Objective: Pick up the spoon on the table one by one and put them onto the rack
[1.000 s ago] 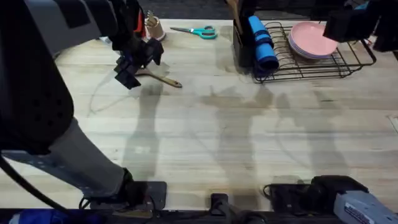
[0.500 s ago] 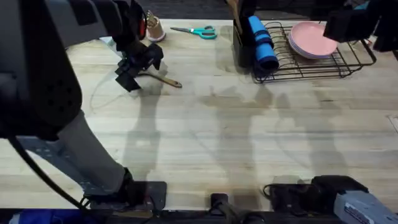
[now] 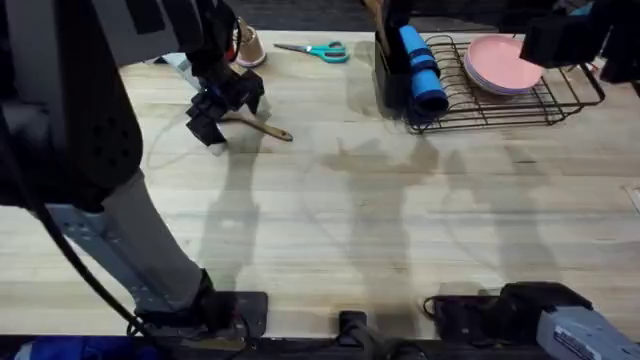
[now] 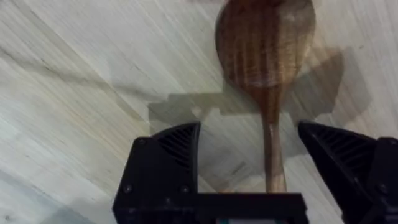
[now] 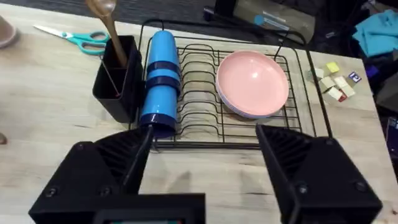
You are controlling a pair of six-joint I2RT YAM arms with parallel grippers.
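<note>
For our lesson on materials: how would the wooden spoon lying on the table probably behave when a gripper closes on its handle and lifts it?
The spoon shows wood grain, so it is probably stiff and light. Its handle is slim and rounded between the open left gripper fingers, so it might twist. The wide bowl could make that end droop.

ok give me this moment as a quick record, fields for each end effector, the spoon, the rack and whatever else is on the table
left end effector: open, fingers straddling the spoon's handle, not closed on it
right end effector: open, holding nothing, facing the rack
spoon: wooden, lying flat on the table, bowl pointing away from the left end effector
rack: black wire, holds a pink plate and a blue cylinder
utensil holder: black, at the rack's end, already has a wooden spoon handle in it
scissors: teal handles, on the table beside the rack
</note>
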